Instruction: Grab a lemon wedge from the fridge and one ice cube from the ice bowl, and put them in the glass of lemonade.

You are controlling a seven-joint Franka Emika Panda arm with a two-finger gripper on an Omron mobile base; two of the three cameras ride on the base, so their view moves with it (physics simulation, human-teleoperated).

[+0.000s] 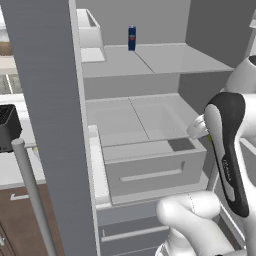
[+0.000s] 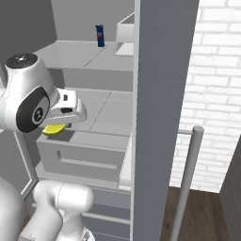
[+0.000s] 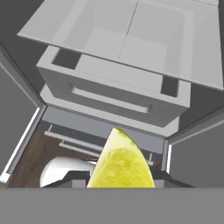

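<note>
Open fridge (image 1: 150,75) with the arm reaching in at drawer height. The end effector (image 2: 60,123) is clenched on the lemon wedge (image 3: 120,164), which sits between its dark tips in the hand view; in the right base view the wedge shows as a yellow sliver just under the hand, above the front edge of the pale grey drawer (image 1: 155,167). A blue can (image 1: 131,38) stands upright at the back of the upper shelf (image 1: 165,60). A white door bin (image 1: 90,35) hangs beside it.
</note>
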